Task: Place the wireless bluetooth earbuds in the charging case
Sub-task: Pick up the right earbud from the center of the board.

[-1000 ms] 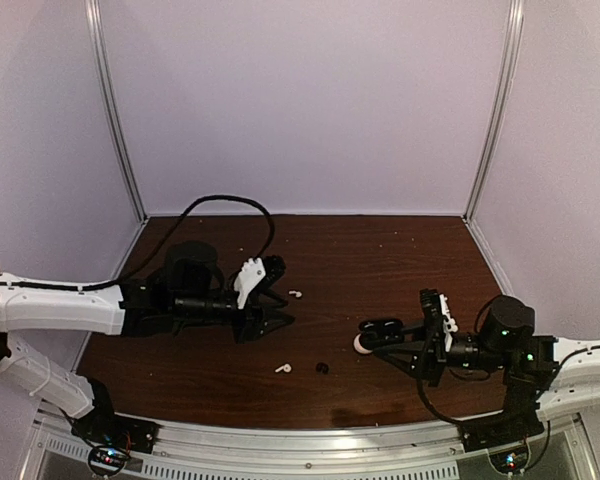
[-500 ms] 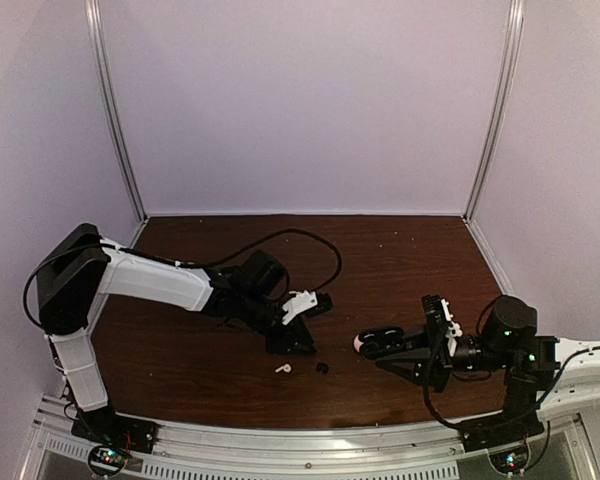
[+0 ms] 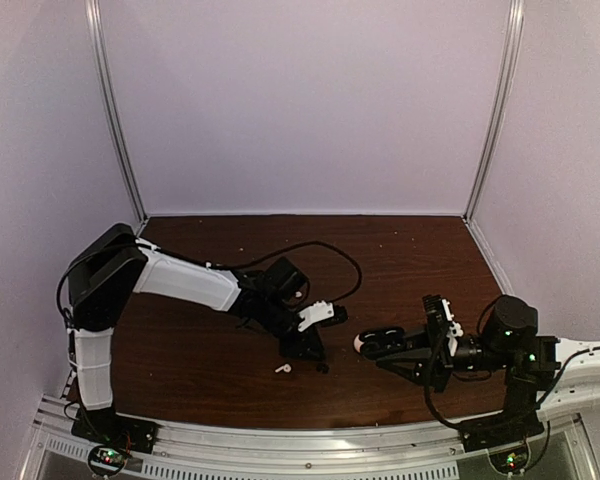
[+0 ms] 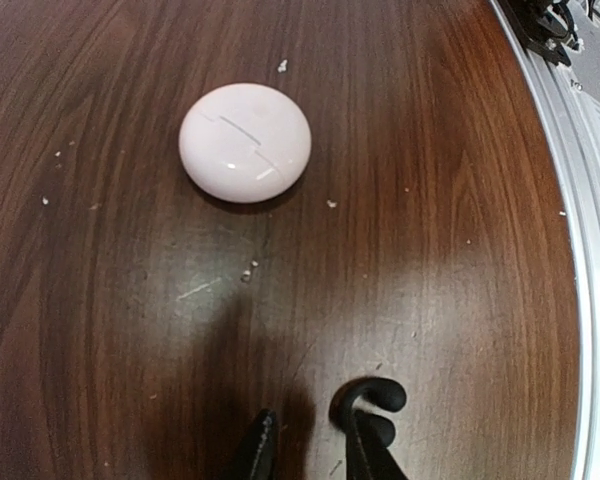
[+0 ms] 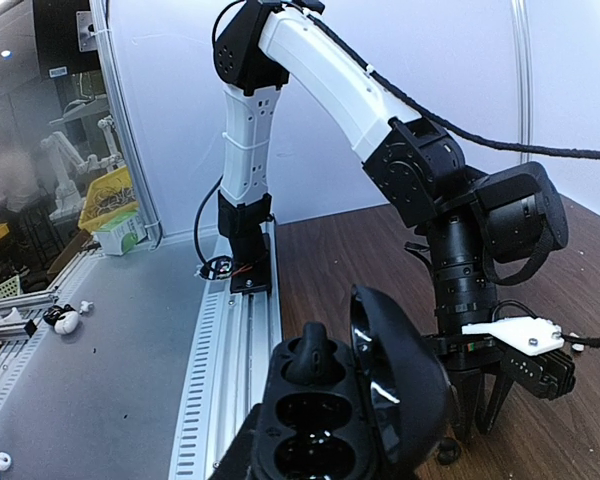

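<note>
Pickup in hand: left gripper (image 4: pixel 305 442), jaws narrow, at the black earbud (image 4: pixel 378 398) near the white case (image 4: pixel 245 142), grip not discernible; next, lift it into the open black case (image 5: pixel 350 420) clamped by the right gripper (image 3: pixel 400 348).

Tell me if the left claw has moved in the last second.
Yes. The left claw swung right and nearer the front rail, ending just right of the white earbud.

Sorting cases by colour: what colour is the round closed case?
The round case is white, faintly pink; left wrist view.
</note>
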You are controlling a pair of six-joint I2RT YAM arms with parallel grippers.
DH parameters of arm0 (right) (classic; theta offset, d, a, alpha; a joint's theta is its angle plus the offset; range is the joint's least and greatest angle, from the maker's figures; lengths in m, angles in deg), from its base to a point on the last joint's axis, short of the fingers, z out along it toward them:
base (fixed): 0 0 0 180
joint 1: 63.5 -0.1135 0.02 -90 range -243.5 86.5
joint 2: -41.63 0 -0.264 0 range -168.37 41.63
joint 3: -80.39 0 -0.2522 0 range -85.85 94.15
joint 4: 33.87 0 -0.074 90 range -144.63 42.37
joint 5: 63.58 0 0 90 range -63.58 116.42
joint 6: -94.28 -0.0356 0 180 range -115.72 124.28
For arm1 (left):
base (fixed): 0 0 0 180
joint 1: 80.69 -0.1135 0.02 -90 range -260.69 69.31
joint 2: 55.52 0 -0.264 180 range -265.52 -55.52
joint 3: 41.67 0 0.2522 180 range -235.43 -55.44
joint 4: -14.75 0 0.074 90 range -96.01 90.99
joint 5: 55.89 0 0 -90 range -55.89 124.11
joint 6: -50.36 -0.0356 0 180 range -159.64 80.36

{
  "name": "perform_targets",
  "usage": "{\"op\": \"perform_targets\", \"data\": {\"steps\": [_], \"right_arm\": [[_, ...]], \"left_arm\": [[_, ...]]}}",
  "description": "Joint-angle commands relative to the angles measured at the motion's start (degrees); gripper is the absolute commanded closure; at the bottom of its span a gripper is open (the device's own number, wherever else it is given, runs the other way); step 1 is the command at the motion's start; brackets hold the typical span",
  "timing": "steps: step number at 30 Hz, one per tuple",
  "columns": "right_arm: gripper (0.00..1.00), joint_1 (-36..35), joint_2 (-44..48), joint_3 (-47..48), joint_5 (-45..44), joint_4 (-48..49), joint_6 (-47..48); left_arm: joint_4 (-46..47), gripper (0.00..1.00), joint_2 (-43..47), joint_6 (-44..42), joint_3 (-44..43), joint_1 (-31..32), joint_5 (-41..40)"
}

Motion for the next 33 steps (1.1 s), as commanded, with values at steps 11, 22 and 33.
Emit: {"op": "perform_targets", "data": {"steps": [11, 22, 33], "right_arm": [[1.0, 0.2, 1.3, 0.1, 0.2, 0.2, 0.0], [1.0, 0.2, 1.6, 0.1, -0.6, -0.1, 0.0], [1.0, 0.2, 1.7, 0.1, -0.9, -0.3, 0.1]], "left_arm": [[-2.0, 0.77, -3.1, -2.8, -2.4, 2.4, -1.0], [-3.8, 0.79, -2.5, -2.6, -0.6, 3.5, -0.7], [-3.2, 0.89, -0.3, -1.0, 1.7, 3.5, 0.4]]}}
